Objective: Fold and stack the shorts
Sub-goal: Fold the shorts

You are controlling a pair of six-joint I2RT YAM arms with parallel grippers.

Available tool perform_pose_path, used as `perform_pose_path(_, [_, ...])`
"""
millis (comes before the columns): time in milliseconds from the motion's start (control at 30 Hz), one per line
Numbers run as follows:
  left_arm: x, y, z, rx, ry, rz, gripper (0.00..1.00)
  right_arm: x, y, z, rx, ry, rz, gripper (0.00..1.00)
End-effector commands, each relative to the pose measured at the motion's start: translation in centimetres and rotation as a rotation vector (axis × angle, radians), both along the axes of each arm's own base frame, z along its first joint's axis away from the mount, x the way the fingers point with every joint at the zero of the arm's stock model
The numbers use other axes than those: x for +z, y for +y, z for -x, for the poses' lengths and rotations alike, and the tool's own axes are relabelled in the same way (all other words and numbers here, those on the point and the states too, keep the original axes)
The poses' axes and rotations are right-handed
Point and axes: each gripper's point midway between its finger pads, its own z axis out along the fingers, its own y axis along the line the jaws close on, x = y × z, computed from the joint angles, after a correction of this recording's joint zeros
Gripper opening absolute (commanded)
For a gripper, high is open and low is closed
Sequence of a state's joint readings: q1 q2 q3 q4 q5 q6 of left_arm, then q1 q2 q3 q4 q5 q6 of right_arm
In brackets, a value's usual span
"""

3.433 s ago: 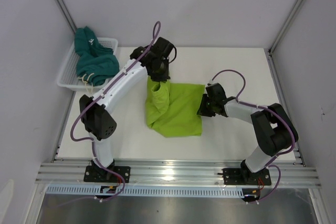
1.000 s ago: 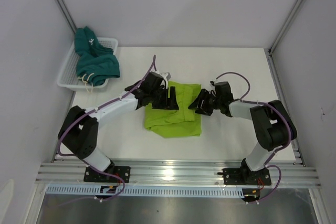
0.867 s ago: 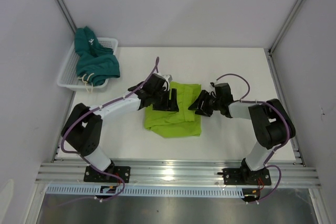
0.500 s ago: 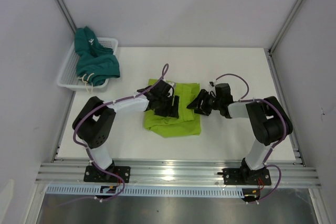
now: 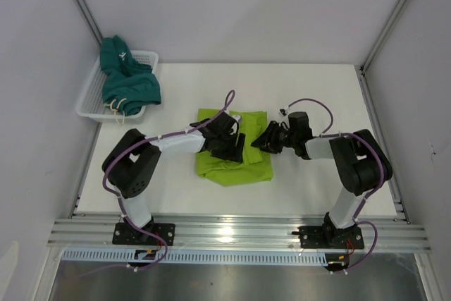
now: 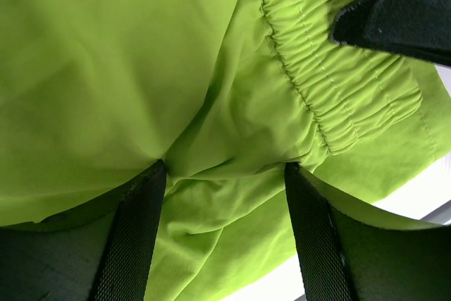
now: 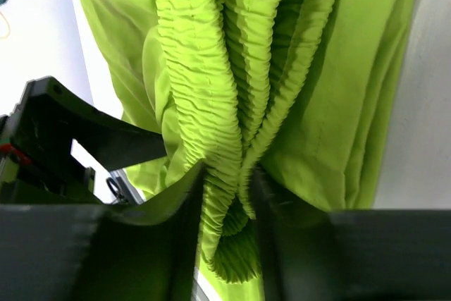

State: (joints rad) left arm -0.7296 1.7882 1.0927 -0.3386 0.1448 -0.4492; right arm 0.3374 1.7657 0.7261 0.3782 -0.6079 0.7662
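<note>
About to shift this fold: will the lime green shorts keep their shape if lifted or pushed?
Probably not: the lime green shorts look thin and floppy, creasing inside the open left tool. Pushed, they would likely bunch. The gathered waistband in the right tool seems thicker, probably the firmest hold.

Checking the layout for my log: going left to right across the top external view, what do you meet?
In order: dark teal shorts → lime green shorts → right arm's elbow.

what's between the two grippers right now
Only the lime green shorts: their fabric lies in the gap between the left gripper and the right gripper, clearest in the top external view.
</note>
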Motion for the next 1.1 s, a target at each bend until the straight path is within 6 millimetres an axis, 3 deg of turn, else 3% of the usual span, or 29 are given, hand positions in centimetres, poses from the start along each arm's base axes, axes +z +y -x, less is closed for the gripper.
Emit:
perform_pose_path(0, [1.4,-1.3,-0.2,-0.049,-0.052,0.032,0.70,1.5,1.4,-1.1,0.044,-0.066,-0.033,0.31])
perform_pose_path(100, [2.4,-0.9,-0.2,-0.036,-0.064,0.027,0.70,2.0,1.8,-1.4,0.048,-0.072,-0.030,0.19])
perform_pose_path(167, [3.4,-0.6,0.1,-0.025,-0.066,0.029,0.71,2.4,1.8,-1.4,0.045,-0.079,-0.027,0.05])
perform_pose_path(200, [4.8,-0.4,-0.1,-0.008,-0.094,0.042,0.71,3.2,1.9,-1.7,0.047,-0.104,-0.029,0.00])
perform_pose_path(300, [7.2,0.2,0.1,0.007,-0.128,0.056,0.72,4.7,1.8,-2.0,0.040,-0.133,-0.020,0.00])
perform_pose_path(333, [9.5,0.2,-0.1,0.015,-0.171,0.087,0.73,5.0,1.7,-2.1,0.036,-0.136,-0.010,0.00])
perform_pose_path(433, [12.8,0.4,0.7,0.003,-0.209,0.151,0.73,6.1,1.7,-2.2,0.031,-0.164,0.009,0.00])
perform_pose_path(500, [13.6,0.4,1.5,-0.009,-0.205,0.170,0.73,6.6,1.7,-2.3,0.027,-0.176,0.017,0.00])
perform_pose_path(633, [11.4,0.3,3.1,0.014,-0.181,0.141,0.72,7.3,1.7,-2.5,0.025,-0.182,0.015,0.00])
perform_pose_path(667, [9.1,0.8,4.4,0.013,-0.152,0.113,0.72,7.3,1.7,-2.5,0.022,-0.181,0.016,0.00])
perform_pose_path(733, [9.0,-0.5,4.5,0.039,-0.171,0.169,0.72,7.5,1.8,-2.7,0.016,-0.182,0.016,0.00])
perform_pose_path(767, [7.3,-0.4,5.9,0.041,-0.160,0.151,0.71,7.5,1.8,-2.8,0.011,-0.179,0.018,0.00])
perform_pose_path(833, [7.7,-1.8,5.7,0.047,-0.216,0.200,0.70,7.3,1.7,-2.9,0.004,-0.172,0.022,0.00])
perform_pose_path(933, [6.4,-2.2,6.6,0.048,-0.263,0.190,0.70,7.5,1.7,-3.3,-0.005,-0.169,0.022,0.00])
perform_pose_path(1067, [6.3,-2.1,5.4,0.089,-0.348,0.190,0.70,8.3,1.8,-3.5,-0.003,-0.180,0.015,0.00])
